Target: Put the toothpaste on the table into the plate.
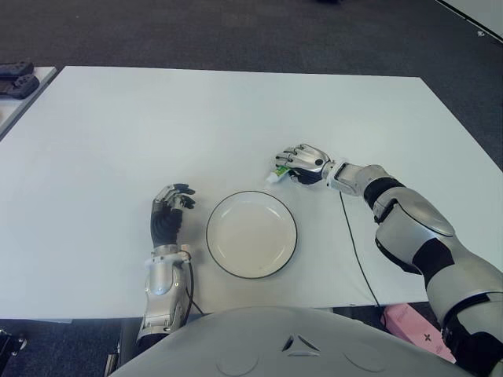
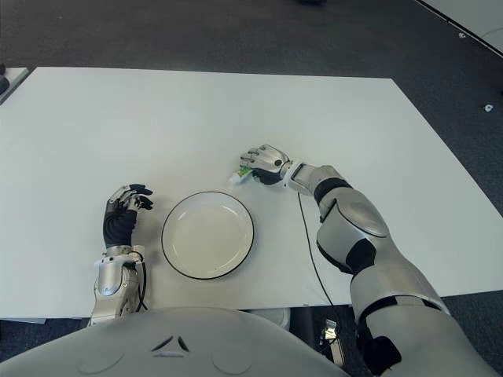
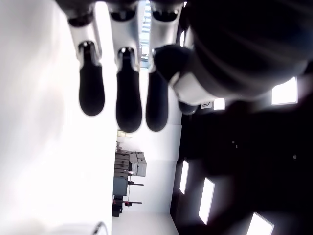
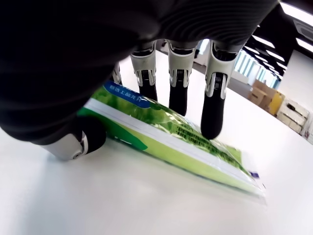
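Grasp step, likely. Right hand (image 1: 302, 163) palm-down over green toothpaste tube (image 4: 181, 139) lying on desk (image 1: 236, 118); fingers (image 4: 215, 105) draped over it, thumb at near side, not yet clamped. Next: close, lift, carry to empty plate (image 1: 214, 250) nearby. Left hand (image 1: 167, 214) beside plate's left, fingers loosely spread, holding nothing.

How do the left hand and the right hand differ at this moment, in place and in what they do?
The right hand reaches beyond the plate and arches over the toothpaste, which lies flat on the table; the left hand shows to the left of the plate with nothing under it. The right hand's fingers are draped over the tube; the left hand's fingers hold nothing. Both are over the table.
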Robot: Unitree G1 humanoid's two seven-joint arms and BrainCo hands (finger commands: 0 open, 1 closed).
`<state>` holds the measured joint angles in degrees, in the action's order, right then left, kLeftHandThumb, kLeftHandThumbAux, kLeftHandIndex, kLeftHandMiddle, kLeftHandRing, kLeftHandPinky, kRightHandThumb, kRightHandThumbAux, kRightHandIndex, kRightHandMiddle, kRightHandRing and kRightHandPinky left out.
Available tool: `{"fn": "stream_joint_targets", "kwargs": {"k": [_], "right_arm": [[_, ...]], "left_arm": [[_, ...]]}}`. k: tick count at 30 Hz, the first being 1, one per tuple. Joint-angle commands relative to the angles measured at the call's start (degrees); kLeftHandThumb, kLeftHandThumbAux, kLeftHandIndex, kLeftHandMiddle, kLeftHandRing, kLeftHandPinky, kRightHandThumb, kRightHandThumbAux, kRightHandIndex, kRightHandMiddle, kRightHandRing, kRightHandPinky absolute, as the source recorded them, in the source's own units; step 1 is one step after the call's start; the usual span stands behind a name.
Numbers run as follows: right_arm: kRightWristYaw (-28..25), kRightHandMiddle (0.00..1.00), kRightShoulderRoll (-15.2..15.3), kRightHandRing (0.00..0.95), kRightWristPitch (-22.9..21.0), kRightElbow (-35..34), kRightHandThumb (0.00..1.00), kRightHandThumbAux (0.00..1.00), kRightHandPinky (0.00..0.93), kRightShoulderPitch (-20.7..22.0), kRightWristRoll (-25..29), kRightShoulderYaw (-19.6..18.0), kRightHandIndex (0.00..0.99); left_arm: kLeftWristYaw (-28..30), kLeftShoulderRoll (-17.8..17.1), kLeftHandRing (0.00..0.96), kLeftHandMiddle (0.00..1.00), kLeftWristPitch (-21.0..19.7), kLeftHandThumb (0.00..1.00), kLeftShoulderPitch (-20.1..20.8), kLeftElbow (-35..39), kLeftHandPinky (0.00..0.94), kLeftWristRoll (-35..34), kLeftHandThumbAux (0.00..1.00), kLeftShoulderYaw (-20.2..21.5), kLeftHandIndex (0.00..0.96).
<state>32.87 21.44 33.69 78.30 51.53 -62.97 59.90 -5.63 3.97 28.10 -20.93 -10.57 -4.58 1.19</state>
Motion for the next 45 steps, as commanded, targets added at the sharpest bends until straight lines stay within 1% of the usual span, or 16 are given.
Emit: {"fn": "stream_joint_targets", "kwargs": {"k": [1,3,5,7,11,19,25,27,29,34,39,42,45], "right_arm": [[-7.97,0.402,0.44,0.412,0.81,1.17,0.721,0.696,0.414,-3.63,2.06,-2.13,0.421],[-9.86,0.411,0.50,0.417,1.14,1.08,0.723,0.701,0.413,-3.83,3.61,-3.55,0.426],[-12.41,0.410,0.54,0.419,1.58,1.04,0.796,0.689,0.406,-4.11,5.79,-5.61,0.465],[-14.77,0.410,0.54,0.417,1.68,1.02,0.821,0.685,0.402,-4.40,7.69,-7.47,0.479],[-18.25,0.410,0.56,0.411,1.68,0.79,0.842,0.683,0.404,-4.81,10.31,-10.17,0.490],[-20.36,0.410,0.52,0.399,1.22,0.23,0.848,0.682,0.404,-5.40,12.83,-13.46,0.493],[-21.61,0.418,0.27,0.428,1.10,0.03,0.850,0.680,0.440,-6.23,15.67,-17.00,0.489],[-22.43,0.435,0.10,0.454,1.08,-0.01,0.910,0.668,0.477,-6.70,17.52,-19.05,0.469],[-22.65,0.450,0.07,0.473,1.18,-0.12,0.929,0.663,0.503,-7.12,18.86,-20.66,0.448],[-22.21,0.480,0.00,0.500,1.59,-0.44,0.948,0.658,0.536,-7.80,20.49,-22.72,0.416],[-20.69,0.509,-0.21,0.511,1.91,-0.66,0.952,0.656,0.528,-8.55,22.02,-24.89,0.402],[-19.67,0.517,-0.36,0.512,2.03,-0.77,0.953,0.655,0.521,-8.94,22.65,-26.05,0.398],[-17.53,0.518,-0.67,0.512,2.39,-1.01,0.954,0.655,0.511,-9.39,23.50,-27.38,0.396]], "left_arm": [[-0.29,2.35,0.579,0.487,-1.59,0.834,-1.23,-2.31,0.560,-0.42,0.676,-0.04,0.417],[-0.22,2.38,0.578,0.486,-1.14,0.834,-1.12,-2.55,0.558,-0.48,0.676,0.00,0.418],[-0.14,2.33,0.575,0.486,-0.50,0.834,-0.99,-2.86,0.554,-0.41,0.676,-0.01,0.417],[-0.09,2.25,0.575,0.487,0.04,0.833,-0.89,-3.14,0.556,-0.27,0.677,-0.03,0.415],[0.24,1.93,0.575,0.489,0.94,0.832,-0.69,-3.72,0.558,-0.19,0.678,-0.08,0.410],[0.81,1.48,0.580,0.492,1.53,0.831,-0.49,-4.25,0.561,-0.29,0.678,-0.16,0.408],[0.78,1.54,0.584,0.492,1.76,0.830,-0.31,-4.54,0.566,-0.23,0.679,-0.05,0.405],[0.96,1.49,0.584,0.492,1.82,0.830,-0.25,-4.75,0.562,-0.40,0.679,-0.03,0.404],[1.25,1.49,0.583,0.492,1.97,0.831,-0.09,-5.00,0.561,-0.67,0.679,-0.03,0.404],[1.80,1.53,0.581,0.492,2.48,0.830,0.03,-5.18,0.559,-1.01,0.679,0.05,0.403],[2.29,1.56,0.581,0.491,3.13,0.831,0.16,-5.38,0.564,-1.21,0.679,0.13,0.405],[2.21,1.62,0.582,0.490,2.98,0.831,0.17,-5.35,0.564,-1.08,0.678,0.22,0.407],[1.84,1.65,0.582,0.490,2.32,0.831,0.14,-5.05,0.563,-0.68,0.678,0.24,0.407]]}}
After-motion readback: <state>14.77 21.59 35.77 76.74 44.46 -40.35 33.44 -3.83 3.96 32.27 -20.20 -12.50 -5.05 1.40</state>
